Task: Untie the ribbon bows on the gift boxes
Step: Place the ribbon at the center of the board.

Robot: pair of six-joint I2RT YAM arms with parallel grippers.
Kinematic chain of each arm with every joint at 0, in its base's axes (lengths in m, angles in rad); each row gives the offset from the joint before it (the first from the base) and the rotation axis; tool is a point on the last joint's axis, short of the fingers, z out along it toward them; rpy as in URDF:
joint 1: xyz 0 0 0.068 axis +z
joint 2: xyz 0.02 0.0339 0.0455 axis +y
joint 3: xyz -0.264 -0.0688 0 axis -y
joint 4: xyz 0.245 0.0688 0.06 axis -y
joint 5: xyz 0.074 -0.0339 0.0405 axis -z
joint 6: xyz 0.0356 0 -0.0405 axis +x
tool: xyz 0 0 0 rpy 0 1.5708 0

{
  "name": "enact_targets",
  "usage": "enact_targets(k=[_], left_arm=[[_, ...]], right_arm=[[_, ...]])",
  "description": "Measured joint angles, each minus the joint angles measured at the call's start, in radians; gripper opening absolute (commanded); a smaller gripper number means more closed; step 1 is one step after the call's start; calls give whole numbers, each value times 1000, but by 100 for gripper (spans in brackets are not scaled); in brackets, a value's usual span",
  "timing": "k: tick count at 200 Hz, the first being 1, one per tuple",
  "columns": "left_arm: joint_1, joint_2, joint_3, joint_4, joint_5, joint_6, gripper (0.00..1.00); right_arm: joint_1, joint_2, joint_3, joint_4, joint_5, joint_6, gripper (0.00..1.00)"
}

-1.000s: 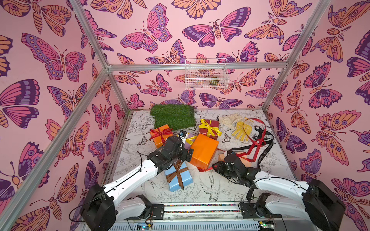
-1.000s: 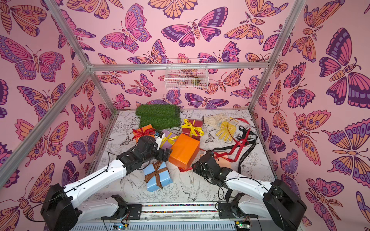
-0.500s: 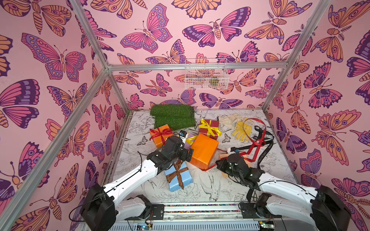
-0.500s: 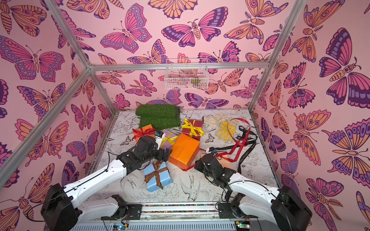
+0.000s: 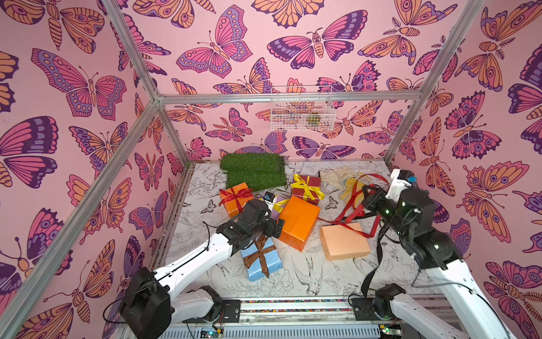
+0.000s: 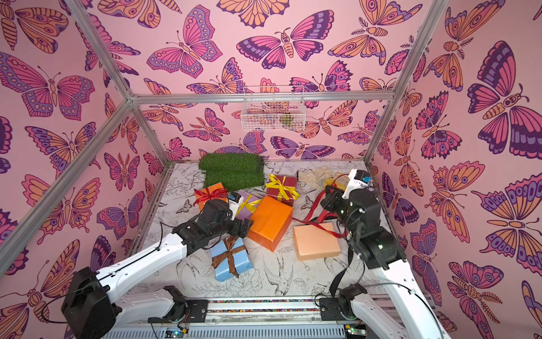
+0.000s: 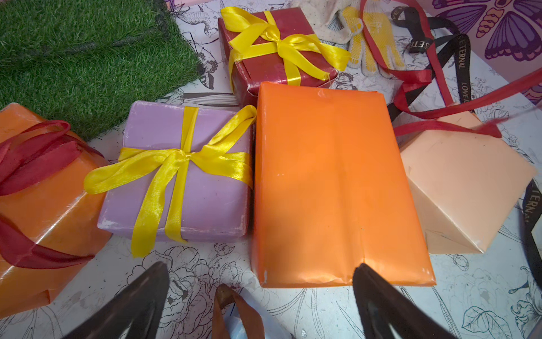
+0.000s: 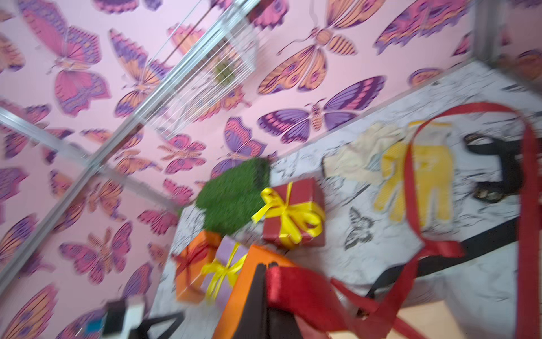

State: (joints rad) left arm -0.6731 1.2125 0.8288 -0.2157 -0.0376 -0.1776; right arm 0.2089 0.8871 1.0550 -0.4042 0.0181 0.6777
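Note:
My right gripper [image 8: 265, 265] is shut on a loose red ribbon [image 8: 305, 290], held up at the right rear [image 5: 366, 193]. The ribbon trails down over the bare peach box [image 5: 344, 240]. My left gripper [image 7: 259, 265] is open over the brown bow [image 5: 259, 252] of the pale blue box [image 5: 269, 265], by the near edge of the large bare orange box [image 7: 331, 182]. Yellow bows are tied on the lilac box [image 7: 205, 205] and the dark red box [image 7: 293, 20]. A red bow sits on the small orange box [image 5: 234, 202].
A green turf mat [image 5: 253, 171] lies at the back. A yellow glove [image 7: 375, 44] and a pale cloth [image 5: 337, 174] lie at the back right. A loose black lettered ribbon [image 7: 460, 58] trails down the right side. A wire basket [image 5: 302, 111] hangs on the back wall.
My right arm has risen and swung back to the right, its gripper shutting on the red ribbon and pulling it up. The peach box now shows fully. The left arm has stayed put.

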Motion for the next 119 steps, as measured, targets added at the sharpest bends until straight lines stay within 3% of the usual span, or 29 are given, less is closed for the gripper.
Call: enact_targets(k=[11,28,60,84,119], left_arm=[[0,0,0,2,8,0,99],[0,0,0,2,18,-1,99],[0,0,0,2,23,-8,99],[0,0,0,2,24,-8,99],[0,26,4,6,37,-7,99]], right_arm=[[-106,93,25,4,-77,-11,1],[-189,289,97,-22,-175,-46,40],[-196,581,264,-154,-269,-156,55],[-179,560,212,-237,-245,-207,59],[-166,355,-2,-270,-163,-216,71]])
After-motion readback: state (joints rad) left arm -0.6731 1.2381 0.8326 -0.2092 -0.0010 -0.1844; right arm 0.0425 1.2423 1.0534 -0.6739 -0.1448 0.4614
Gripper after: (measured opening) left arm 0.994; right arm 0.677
